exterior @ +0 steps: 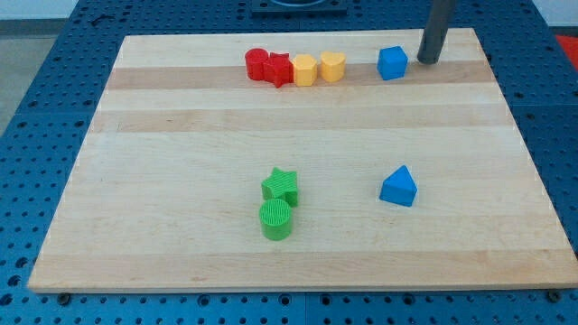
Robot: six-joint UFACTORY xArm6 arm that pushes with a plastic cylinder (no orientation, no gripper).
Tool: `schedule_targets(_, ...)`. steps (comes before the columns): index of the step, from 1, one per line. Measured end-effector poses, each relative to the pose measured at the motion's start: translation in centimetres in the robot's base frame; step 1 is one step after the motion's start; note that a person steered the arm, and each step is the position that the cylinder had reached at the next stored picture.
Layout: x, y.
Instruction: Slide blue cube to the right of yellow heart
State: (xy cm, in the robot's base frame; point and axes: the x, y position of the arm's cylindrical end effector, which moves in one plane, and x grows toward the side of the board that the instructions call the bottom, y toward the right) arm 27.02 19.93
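Resting near the worktop's top edge, my tip, a bare rod holding nothing, stands just to the view's right of the blue cube, which sits right of the yellow heart, a gap between them.

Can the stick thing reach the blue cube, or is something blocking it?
Probably yes. My tip sits just to the view's right of the blue cube, with only bare board between them. The yellow heart lies on the cube's far side.
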Motion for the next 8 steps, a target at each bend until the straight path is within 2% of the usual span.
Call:
schedule_targets(3,0.1,-5.0)
schedule_targets(6,2.6,-5.2)
schedule_targets(8,2.5,-8.8)
